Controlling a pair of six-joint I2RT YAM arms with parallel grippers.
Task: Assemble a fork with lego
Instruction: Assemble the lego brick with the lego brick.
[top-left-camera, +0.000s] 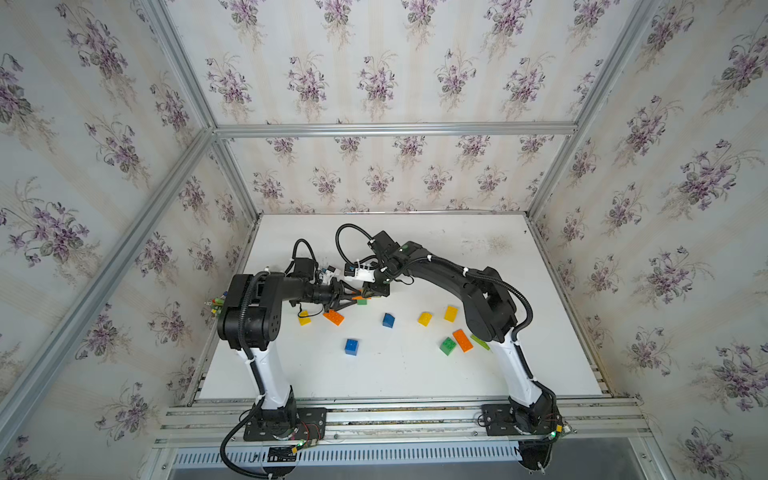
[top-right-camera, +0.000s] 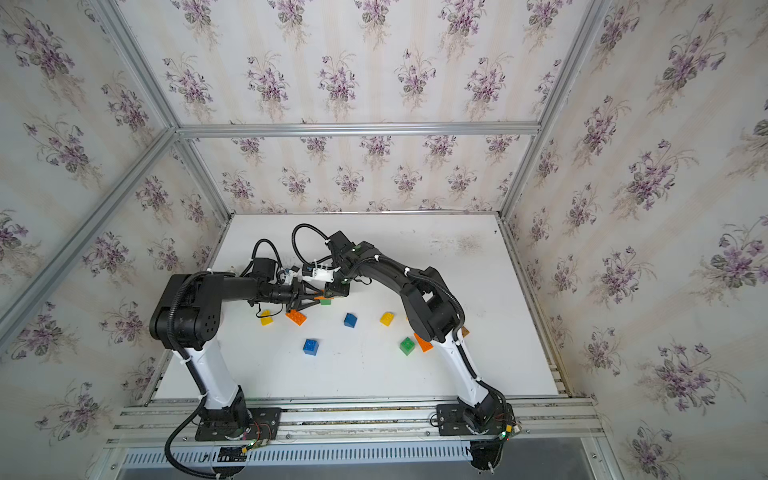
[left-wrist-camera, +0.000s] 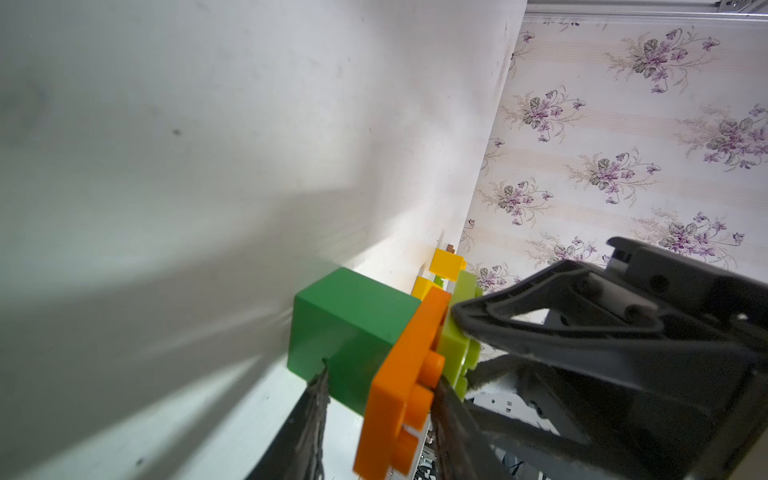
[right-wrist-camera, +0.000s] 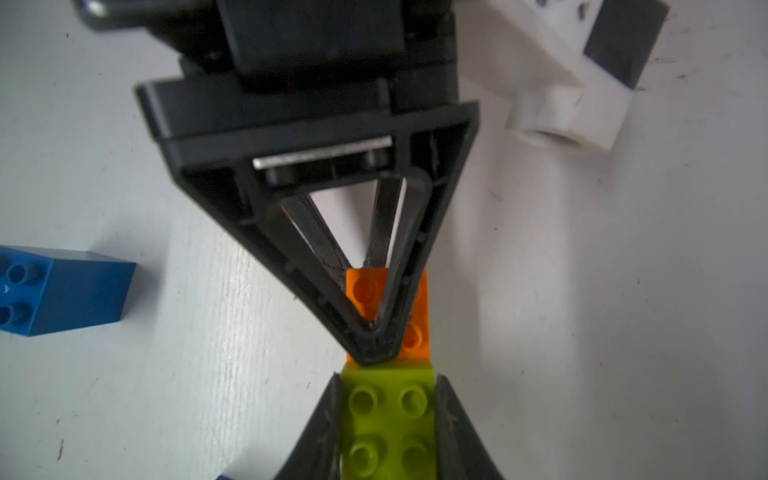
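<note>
The left claw grasps the green block and orange plate, while the right claw grasps the lime brick against that plate, steadying the stack above the worktop for pressing.

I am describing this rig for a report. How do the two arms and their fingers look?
Both arms have a white lower link and black upper links and joints, with black corrugated cable tied on by white zip ties. The fingers are black, triangular open frames. A white mount sits near a wrist.
</note>
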